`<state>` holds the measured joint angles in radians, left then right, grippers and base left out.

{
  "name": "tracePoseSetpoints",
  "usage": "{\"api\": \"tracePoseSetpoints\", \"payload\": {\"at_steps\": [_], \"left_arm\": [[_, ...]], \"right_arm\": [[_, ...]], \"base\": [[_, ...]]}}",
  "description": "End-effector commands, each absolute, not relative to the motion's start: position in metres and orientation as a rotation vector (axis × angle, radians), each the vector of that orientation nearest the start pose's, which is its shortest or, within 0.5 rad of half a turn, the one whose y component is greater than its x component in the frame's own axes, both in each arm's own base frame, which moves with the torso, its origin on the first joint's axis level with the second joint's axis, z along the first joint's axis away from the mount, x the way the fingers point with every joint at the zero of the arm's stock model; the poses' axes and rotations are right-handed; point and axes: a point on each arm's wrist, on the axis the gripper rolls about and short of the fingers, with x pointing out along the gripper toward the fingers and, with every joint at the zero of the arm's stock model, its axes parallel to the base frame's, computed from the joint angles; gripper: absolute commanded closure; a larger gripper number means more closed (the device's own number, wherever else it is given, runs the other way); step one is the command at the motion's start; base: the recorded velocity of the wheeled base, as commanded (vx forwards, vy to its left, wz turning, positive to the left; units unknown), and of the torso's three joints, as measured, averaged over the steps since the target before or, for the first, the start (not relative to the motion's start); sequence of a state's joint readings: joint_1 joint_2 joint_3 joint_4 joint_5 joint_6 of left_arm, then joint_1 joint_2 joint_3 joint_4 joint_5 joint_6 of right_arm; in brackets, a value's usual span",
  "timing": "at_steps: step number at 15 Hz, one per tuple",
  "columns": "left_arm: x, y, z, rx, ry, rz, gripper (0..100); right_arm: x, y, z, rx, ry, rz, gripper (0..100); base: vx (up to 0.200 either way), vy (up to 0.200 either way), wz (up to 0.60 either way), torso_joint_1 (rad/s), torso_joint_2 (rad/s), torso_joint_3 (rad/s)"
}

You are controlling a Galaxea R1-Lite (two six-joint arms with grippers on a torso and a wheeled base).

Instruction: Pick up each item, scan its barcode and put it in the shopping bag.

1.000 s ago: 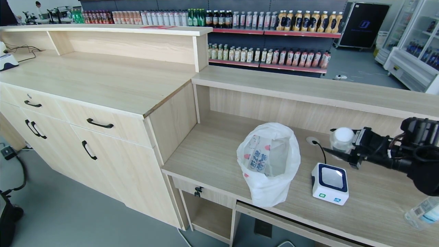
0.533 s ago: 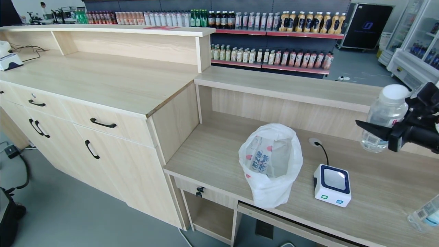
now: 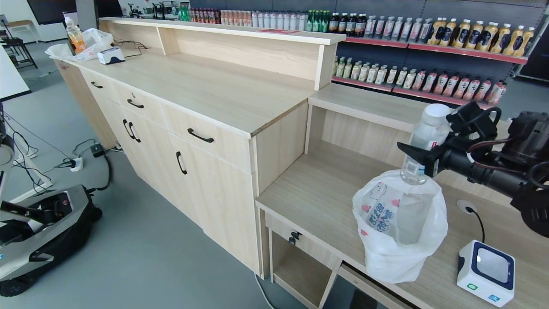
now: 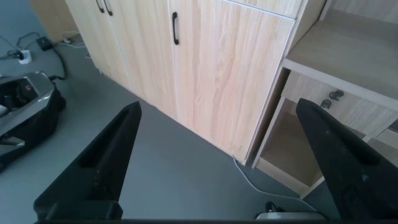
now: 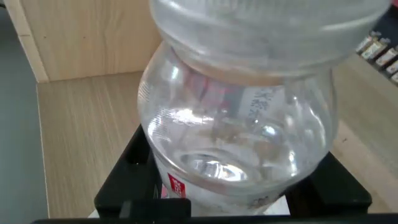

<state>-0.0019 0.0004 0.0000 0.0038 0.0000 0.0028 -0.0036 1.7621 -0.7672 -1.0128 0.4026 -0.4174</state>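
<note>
The clear plastic water bottle with a white cap [image 3: 423,139] is upright in the air, directly above the open mouth of the white thin plastic shopping bag [image 3: 401,242]. Its base is very near the bag's rim. The right claw [image 3: 412,155] is clamped on the lower body of the bottle, around the label. In the right wrist view the black fingers sit on both sides of the round wall of the bottle [image 5: 239,124].

I judge that the bottle is light to moderate in weight. How much water is inside I cannot tell. The wall is smooth, thin and round, so it may turn or slip in the grip, and a hard squeeze would dent it. The labelled middle part looks the best place to hold.

The bag is soft and may fold over on the pale wooden surface [image 3: 317,193]. The left claw [image 4: 217,106] hangs above the floor with its fingers wide apart.
</note>
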Motion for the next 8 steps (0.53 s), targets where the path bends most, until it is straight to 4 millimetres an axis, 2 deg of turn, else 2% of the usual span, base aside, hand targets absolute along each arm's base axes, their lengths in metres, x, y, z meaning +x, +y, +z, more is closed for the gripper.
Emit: {"api": "tracePoseSetpoints", "payload": {"at_steps": [1,2,4,8], "left_arm": [[-0.023,0.000,0.075,0.003,0.003,0.000,0],[-0.023,0.000,0.075,0.003,0.003,0.000,0],[-0.023,0.000,0.075,0.003,0.003,0.000,0],[-0.023,0.000,0.075,0.003,0.003,0.000,0]], "right_arm": [[0.345,0.012,0.142,-0.313,0.064,0.390,100],[0.356,0.011,0.126,-0.238,0.121,0.349,100],[0.371,0.011,0.113,-0.184,0.149,0.321,100],[0.403,0.003,0.089,-0.175,0.149,0.299,100]], "base": [[0.000,0.000,0.00,0.000,0.00,0.000],[0.000,0.000,0.00,0.000,0.00,0.000],[0.000,0.000,0.00,0.000,0.00,0.000],[0.000,0.000,0.00,0.000,0.00,0.000]]}}
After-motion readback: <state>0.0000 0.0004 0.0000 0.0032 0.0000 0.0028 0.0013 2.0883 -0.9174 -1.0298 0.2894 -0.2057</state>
